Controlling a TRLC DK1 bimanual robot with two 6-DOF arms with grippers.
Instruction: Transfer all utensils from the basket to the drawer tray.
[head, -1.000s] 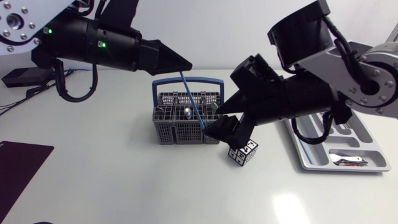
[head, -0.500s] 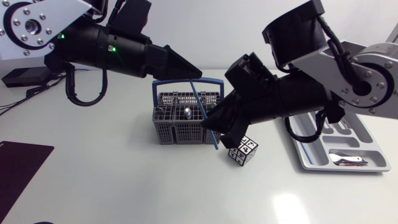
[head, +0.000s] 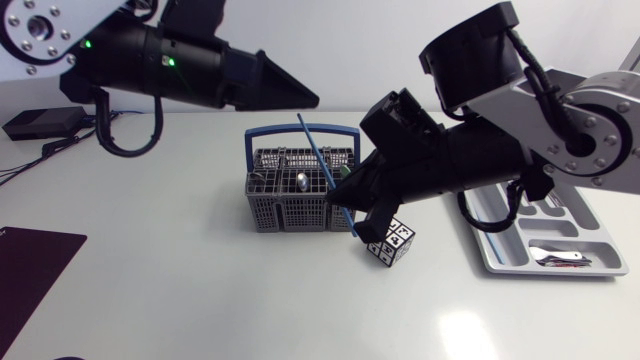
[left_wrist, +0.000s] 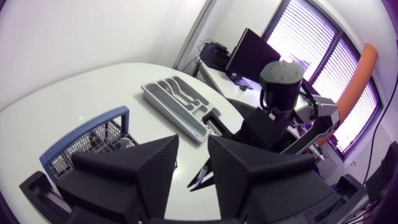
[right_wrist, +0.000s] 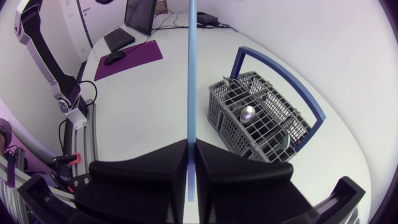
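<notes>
A thin blue stick (head: 322, 168) stands tilted over the grey basket (head: 272, 212) with the blue handle. My right gripper (head: 346, 207) is shut on its lower part, just at the basket's right side. In the right wrist view the blue stick (right_wrist: 191, 87) runs straight up from between the right gripper's (right_wrist: 191, 153) closed fingers. My left gripper (head: 308, 100) hangs above and behind the basket, open and apart from the stick's top. The left wrist view shows the left gripper (left_wrist: 193, 155) with nothing in its gap. A spoon (head: 300, 182) stands in the basket. The drawer tray (head: 497, 262) lies at the right.
A cube with black-and-white markers (head: 390, 243) sits right of the basket, under my right gripper. Silvery utensils (head: 560, 258) lie in the tray's near compartment. A dark mat (head: 30, 270) covers the table's left edge, and a black box (head: 40, 122) sits at the far left.
The right gripper has shut on the blue stick's lower part. The left gripper has let go of its top and opened.
</notes>
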